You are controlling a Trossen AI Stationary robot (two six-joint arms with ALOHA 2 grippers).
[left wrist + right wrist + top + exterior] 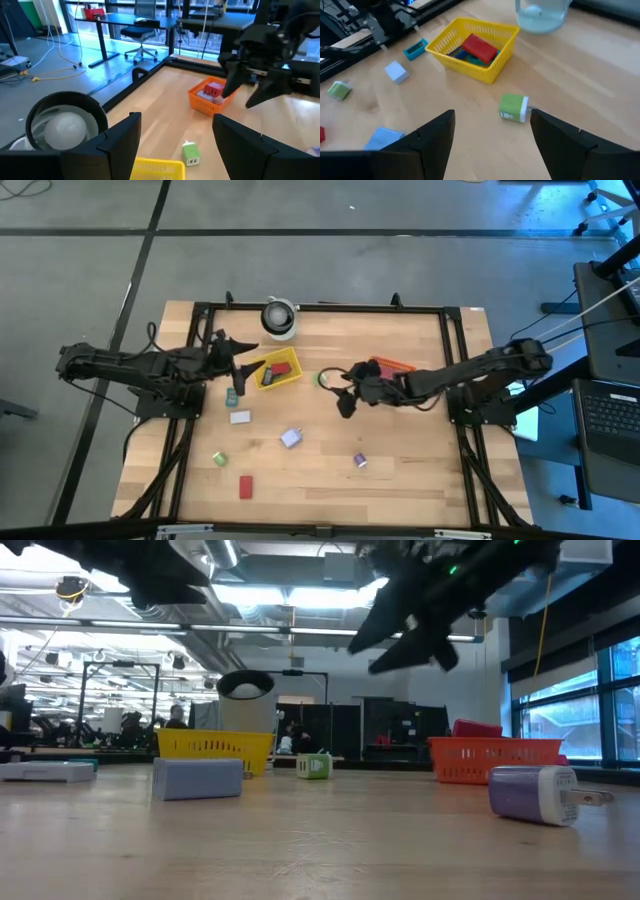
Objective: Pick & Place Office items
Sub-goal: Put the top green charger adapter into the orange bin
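Green-and-white block (513, 108), one of the loose office items: lies on the wooden surface (400, 475) between the yellow basket (279, 370) and the orange basket (392, 366), near the middle of the far half. In the right wrist view it sits just ahead of the right tool (492, 131), framed between the two fingers and a little toward one of them, its long axis crosswise to the tool's line of reach, white end pointing away from the yellow basket. Right tool: raised off the surface, fingers apart, nothing between them; judged the nearer arm for this piece, needing mainly a short reach forward and a descent. Left tool (176, 145): fingers apart and empty, hanging beside the yellow basket, with the same block further ahead of it. Yellow basket contents: a red block (479, 48) lying over blue and green pieces. Orange basket contents: a red piece (213, 89) and something pale. Still loose on the near half: teal clip (414, 49), white block (240, 417), lavender block (290, 438), small green piece (219, 458), red block (245, 486), purple piece (360, 462).
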